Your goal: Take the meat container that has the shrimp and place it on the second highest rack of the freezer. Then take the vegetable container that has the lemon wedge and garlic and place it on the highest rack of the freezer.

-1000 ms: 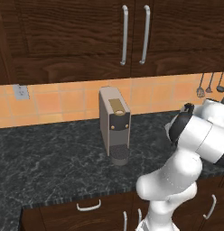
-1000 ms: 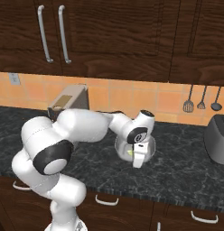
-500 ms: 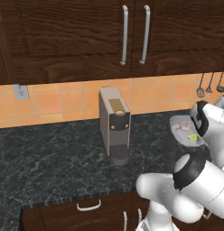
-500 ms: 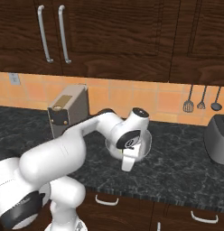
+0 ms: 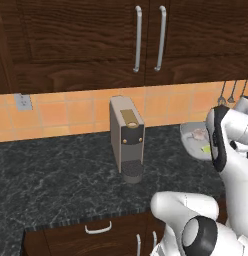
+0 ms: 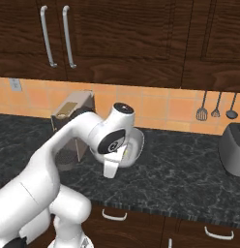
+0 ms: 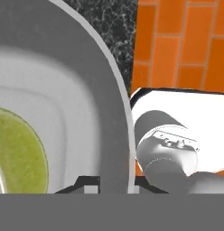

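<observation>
The vegetable container (image 5: 194, 139) is a shallow grey tray held above the dark counter, tilted. Inside it lie the pale pink garlic (image 5: 198, 133) and the yellow-green lemon wedge (image 5: 206, 148). My gripper (image 7: 110, 184) is shut on the tray's rim (image 7: 114, 103), with the lemon wedge (image 7: 18, 155) just inside it. From the right side the container (image 6: 135, 145) shows behind my white hand, level with the coffee machine. The freezer and the meat container with the shrimp are out of view.
A grey coffee machine (image 5: 127, 142) stands on the black stone counter (image 5: 51, 175) against the orange tiled wall. A toaster (image 6: 233, 150) sits far right, under hanging utensils (image 6: 216, 104). Dark wooden cabinets (image 5: 146, 35) hang overhead, and drawers run below the counter edge.
The arm has swung and refolded while carrying the container. The tray has come out from behind the arm in the left view and drifted left towards the coffee machine in the right view.
</observation>
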You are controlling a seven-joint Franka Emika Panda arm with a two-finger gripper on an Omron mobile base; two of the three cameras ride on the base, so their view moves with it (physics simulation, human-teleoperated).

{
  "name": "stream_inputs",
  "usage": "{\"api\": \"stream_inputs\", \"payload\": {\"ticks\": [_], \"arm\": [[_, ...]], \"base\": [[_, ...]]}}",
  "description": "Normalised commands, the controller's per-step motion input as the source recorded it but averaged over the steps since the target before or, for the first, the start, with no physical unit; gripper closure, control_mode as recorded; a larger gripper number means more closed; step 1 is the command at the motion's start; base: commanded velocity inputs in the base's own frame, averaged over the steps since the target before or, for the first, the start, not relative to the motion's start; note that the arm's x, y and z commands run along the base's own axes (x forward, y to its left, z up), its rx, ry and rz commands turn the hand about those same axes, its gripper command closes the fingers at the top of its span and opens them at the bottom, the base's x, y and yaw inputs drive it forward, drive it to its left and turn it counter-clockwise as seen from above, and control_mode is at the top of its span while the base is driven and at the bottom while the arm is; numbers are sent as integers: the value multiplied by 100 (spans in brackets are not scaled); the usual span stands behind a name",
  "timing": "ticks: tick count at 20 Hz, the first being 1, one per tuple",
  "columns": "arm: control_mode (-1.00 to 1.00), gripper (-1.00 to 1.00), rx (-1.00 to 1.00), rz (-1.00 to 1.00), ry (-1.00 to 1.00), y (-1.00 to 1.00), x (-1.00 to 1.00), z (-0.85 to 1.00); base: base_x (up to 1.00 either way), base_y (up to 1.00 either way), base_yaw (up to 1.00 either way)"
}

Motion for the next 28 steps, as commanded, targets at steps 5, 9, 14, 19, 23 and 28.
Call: {"api": "stream_inputs", "payload": {"ticks": [5,9,14,19,23,28], "arm": [[-100,100,4,-1,0,49,-49,43],[-100,100,1,-2,0,61,-23,28],[-100,100,0,0,0,75,-3,6],[-100,100,0,0,0,73,-21,9],[-100,100,0,0,0,61,-11,9],[-100,100,-3,3,0,53,0,1]], "base": [[0,0,0],[0,0,0],[0,0,0],[0,0,0],[0,0,0],[0,0,0]]}}
